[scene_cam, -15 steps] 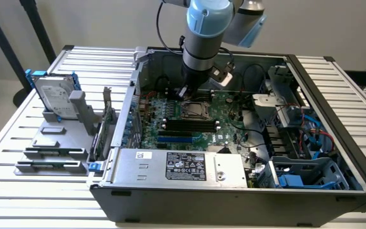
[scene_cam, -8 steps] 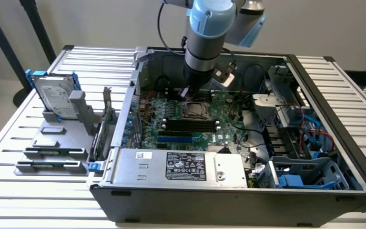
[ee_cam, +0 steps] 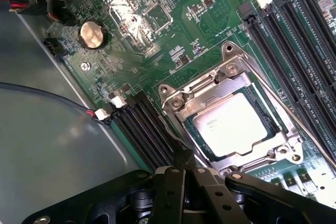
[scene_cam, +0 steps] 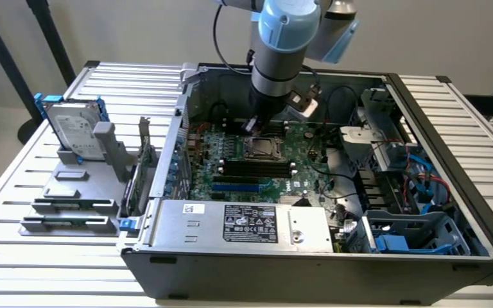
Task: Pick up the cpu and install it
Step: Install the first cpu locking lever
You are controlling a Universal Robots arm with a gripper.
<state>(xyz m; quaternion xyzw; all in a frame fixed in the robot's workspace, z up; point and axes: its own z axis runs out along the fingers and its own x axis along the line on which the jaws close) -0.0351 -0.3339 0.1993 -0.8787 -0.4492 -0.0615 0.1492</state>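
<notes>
Field notes, one moment.

- White slatted metal table (scene_cam: 24, 192) under everything.
- Dark grey open PC case (scene_cam: 315, 269) lies on it, side panel off. My pale blue and grey arm (scene_cam: 285, 38) reaches down into it.
- Silver boxed power supply w/ label (scene_cam: 246, 224): inside the case, well apart from my fingers, toward the case's near wall.
- Green motherboard (ee_cam: 184, 30): directly below my fingers.
- Large silver hard drive in blue bracket (scene_cam: 71, 128): outside the case, upright on a grey stand, far from my fingers on the exterior view's left.
- Long black memory slots (ee_cam: 142, 129): one bank runs right up beside my fingertips.
- Silver metal socket frame (ee_cam: 181, 100): just ahead of my tips, around the chip.
- The cpu (ee_cam: 231, 124), small flat square w/ silver-grey top: lies flat in the socket, near my fingertips, not touching them.
- My gripper (ee_cam: 184, 163): black fingers pressed together, nothing seen between them, low over the board at the frame's edge.
- Round silver coin battery (ee_cam: 92, 33): on the board, well apart from my tips.
</notes>
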